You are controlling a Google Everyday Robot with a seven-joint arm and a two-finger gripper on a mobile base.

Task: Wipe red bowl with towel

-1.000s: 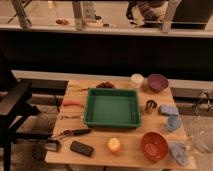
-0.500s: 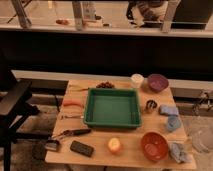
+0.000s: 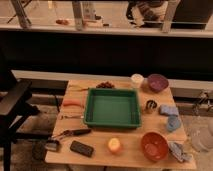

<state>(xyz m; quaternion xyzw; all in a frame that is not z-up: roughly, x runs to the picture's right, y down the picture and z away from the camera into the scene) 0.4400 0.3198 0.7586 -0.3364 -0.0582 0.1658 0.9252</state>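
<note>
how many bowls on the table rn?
2. The red bowl sits at the front right, next to the towel; the purple bowl at the back right. None seem hidden. The gripper hangs right of the towel, fingers shut on its edge.

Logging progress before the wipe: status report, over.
Gripper shut, at the table's right edge. Towel lying beside red bowl, held by its edge.

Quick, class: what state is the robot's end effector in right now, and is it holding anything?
End effector: closed, with the towel's edge in its grip. It is low at the right edge of the view.
</note>
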